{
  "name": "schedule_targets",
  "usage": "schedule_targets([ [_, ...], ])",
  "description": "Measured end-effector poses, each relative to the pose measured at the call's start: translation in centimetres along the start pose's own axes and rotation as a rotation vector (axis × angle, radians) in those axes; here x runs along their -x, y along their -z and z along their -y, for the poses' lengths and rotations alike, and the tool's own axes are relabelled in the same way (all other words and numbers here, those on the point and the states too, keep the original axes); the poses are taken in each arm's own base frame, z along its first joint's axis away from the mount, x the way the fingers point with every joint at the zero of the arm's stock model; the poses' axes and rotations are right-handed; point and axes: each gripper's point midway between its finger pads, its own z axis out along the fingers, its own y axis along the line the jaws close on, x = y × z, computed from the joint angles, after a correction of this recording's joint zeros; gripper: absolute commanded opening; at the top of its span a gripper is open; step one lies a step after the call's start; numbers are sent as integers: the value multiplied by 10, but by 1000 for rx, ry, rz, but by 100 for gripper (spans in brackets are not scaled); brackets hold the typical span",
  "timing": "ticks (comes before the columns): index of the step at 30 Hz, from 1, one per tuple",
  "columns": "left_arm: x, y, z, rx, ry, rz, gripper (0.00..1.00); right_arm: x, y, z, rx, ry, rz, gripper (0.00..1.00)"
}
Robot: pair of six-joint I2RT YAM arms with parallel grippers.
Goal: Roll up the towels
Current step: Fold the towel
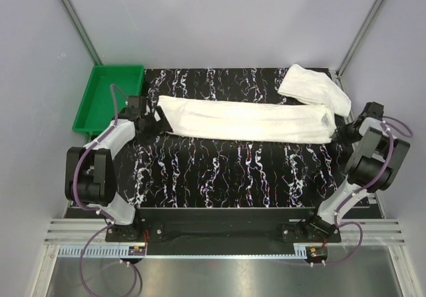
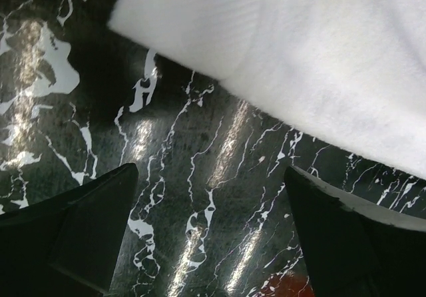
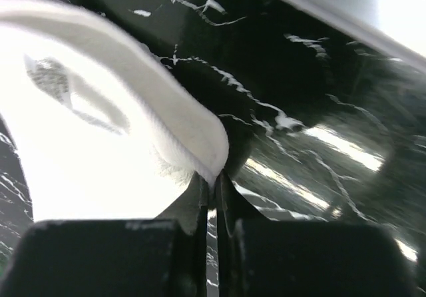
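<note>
The right claw is clenched on the hem of the long white cloth towel, low centre of its wrist view. For a tight roll, I judge it should lift only slightly and turn the edge over evenly. The left claw stands released, that towel's other end just beyond it, upper right. The second white towel lies rumpled, upper right overhead.

A green plastic tray sits on the far left corner of the black, white-veined tabletop.
</note>
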Motion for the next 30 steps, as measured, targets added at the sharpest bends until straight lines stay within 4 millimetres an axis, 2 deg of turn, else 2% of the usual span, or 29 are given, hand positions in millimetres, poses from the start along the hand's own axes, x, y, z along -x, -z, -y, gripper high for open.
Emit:
schedule_targets([
  [4,-9,2,-8,19,16,4,99,20,29,16,4,-19,53,0],
  [6,-11,1,-10,21,26,2,99,28,35,23,18,-30,61,0],
  [10,-8,-1,-8,21,37,20,99,20,40,41,22,-38,35,0],
  [12,-6,-3,-8,26,46,25,99,14,46,43,26,-33,25,0],
  [15,-5,-11,-10,34,64,23,99,13,62,37,55,-25,40,0],
  [22,2,-34,-11,72,111,5,99,12,101,9,152,9,89,0],
  [27,21,-38,-2,79,131,45,99,9,110,-8,184,34,88,0],
  [30,35,-40,4,74,144,83,99,10,114,-11,190,38,89,0],
])
